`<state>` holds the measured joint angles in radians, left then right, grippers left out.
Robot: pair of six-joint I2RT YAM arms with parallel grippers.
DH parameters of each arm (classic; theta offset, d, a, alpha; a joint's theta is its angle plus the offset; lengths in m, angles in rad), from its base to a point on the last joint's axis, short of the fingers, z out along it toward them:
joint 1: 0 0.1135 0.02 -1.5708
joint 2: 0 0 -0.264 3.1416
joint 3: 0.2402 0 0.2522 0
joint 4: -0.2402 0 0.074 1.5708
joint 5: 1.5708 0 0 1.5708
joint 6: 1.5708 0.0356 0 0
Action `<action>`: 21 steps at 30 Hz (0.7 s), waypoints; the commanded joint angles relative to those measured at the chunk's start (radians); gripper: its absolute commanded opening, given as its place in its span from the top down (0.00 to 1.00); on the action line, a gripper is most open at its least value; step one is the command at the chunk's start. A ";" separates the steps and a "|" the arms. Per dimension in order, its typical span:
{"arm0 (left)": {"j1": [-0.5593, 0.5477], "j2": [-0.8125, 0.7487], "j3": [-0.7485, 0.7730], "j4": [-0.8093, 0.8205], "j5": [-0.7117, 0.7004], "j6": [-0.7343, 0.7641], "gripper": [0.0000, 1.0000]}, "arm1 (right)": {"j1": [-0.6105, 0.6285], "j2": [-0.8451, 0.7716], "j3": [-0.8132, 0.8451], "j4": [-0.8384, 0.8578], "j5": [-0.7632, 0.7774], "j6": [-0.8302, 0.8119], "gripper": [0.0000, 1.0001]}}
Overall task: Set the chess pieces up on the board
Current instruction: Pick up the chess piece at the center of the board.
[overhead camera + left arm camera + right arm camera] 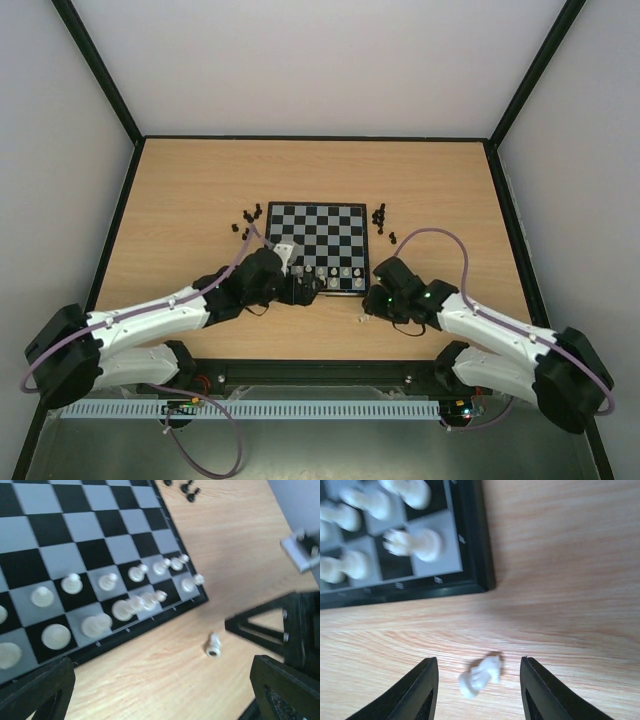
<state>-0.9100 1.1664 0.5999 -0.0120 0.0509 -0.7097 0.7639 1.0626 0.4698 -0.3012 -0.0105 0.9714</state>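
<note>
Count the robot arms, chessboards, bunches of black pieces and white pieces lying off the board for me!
Robot arms: 2 (left, right)
Chessboard: 1
Bunches of black pieces: 2 (left of the board, right of it)
White piece lying off the board: 1
Total: 6

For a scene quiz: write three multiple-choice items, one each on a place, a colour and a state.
1. The white piece lying on its side is: A on the board; B on the table by the board's corner; C held in the air.
2. Pieces standing on the board are: A black; B white; C both.
3. The right gripper is: A open; B shut; C out of view.
Key: B, it rests on bare wood off the rim; B, only pale pieces stand on squares; A, its jaws stand apart above that piece.
</note>
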 commanded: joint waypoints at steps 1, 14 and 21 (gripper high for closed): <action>-0.104 -0.092 -0.056 -0.002 -0.041 0.073 0.01 | 0.001 -0.126 0.069 -0.148 0.099 0.022 0.54; -0.522 0.022 -0.102 0.123 -0.471 0.131 0.16 | -0.035 -0.334 0.141 -0.248 0.084 -0.010 0.54; -0.558 0.353 0.037 0.264 -0.511 0.264 0.22 | -0.046 -0.415 0.149 -0.256 0.045 -0.041 0.55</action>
<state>-1.4639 1.4078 0.5808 0.1253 -0.3912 -0.5423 0.7258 0.6853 0.5827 -0.5018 0.0628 0.9604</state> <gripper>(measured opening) 0.788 0.456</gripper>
